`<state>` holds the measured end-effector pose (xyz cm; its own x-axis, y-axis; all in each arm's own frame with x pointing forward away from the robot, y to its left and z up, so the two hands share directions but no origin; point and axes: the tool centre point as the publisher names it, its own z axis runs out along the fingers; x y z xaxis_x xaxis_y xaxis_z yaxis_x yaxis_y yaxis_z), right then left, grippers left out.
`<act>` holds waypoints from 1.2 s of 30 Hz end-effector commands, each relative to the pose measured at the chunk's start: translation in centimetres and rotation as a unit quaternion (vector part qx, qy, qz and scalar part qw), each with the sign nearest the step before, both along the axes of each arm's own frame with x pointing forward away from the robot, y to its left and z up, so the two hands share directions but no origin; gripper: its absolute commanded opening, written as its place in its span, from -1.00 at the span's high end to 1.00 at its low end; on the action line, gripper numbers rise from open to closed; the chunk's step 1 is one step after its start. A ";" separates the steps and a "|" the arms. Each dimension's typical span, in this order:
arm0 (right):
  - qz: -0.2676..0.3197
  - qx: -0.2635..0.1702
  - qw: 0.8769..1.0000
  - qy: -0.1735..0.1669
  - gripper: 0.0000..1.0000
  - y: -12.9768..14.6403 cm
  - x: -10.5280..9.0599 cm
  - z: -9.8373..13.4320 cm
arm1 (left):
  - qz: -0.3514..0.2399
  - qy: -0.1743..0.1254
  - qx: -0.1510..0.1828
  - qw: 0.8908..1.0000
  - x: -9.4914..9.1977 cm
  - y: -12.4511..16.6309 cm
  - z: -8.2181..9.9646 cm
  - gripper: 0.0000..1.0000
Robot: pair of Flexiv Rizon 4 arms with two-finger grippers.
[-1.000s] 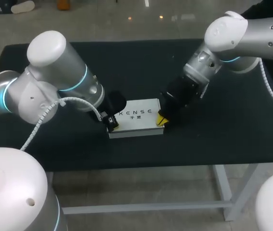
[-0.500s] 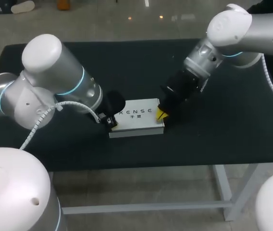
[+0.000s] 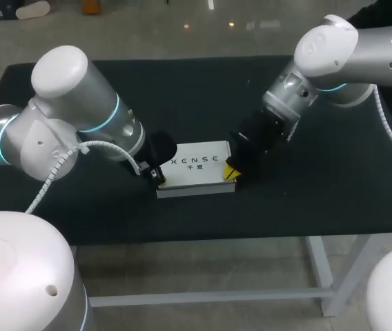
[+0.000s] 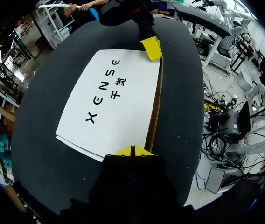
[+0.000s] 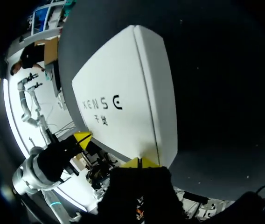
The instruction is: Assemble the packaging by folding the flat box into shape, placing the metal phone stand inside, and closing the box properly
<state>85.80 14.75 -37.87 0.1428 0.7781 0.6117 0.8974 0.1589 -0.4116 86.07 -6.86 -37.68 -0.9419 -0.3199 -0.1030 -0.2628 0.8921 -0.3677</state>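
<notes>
White box lying shut between two grippers on a black table.
The box lies flat with its printed face up and its long axis running from the left gripper to the right gripper. Its inside is hidden. Each gripper has its yellow tips pressed together, empty, at a short end of the box. The table is matte black.

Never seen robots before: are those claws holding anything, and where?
Nothing looks held. The left gripper and right gripper are shut, tips resting against opposite ends of the white box.
</notes>
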 end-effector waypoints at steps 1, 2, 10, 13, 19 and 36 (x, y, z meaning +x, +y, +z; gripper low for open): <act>0.007 0.007 1.000 0.012 1.00 0.0 0.6 -0.8 | 0.001 0.003 0.004 1.000 0.4 -0.4 -0.9 1.00; 0.006 0.008 1.000 0.011 1.00 -0.1 0.5 -0.6 | 0.002 0.001 0.003 1.000 0.1 -0.4 -0.7 1.00; 0.001 0.020 0.999 -0.030 1.00 -0.8 0.4 2.5 | 0.010 -0.021 0.015 1.000 -1.1 -1.1 2.3 1.00; -0.002 0.030 0.998 -0.050 0.98 -1.3 0.7 3.8 | 0.017 -0.012 0.023 1.000 -1.5 -1.8 3.6 0.68; -0.008 0.057 0.994 -0.095 -0.98 -2.8 1.8 5.8 | 0.053 0.044 0.045 0.997 -2.5 -3.1 5.6 -0.62; -0.094 0.035 0.971 -0.217 -1.00 -6.2 4.6 8.6 | 0.305 0.157 0.088 0.935 -6.7 -5.2 6.2 -1.00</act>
<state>91.08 8.64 -29.34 -0.0049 0.7166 0.6974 0.9953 0.0709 -0.0658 79.06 -11.33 -31.56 -0.6435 -0.7615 0.0772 -0.7612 0.6260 -0.1696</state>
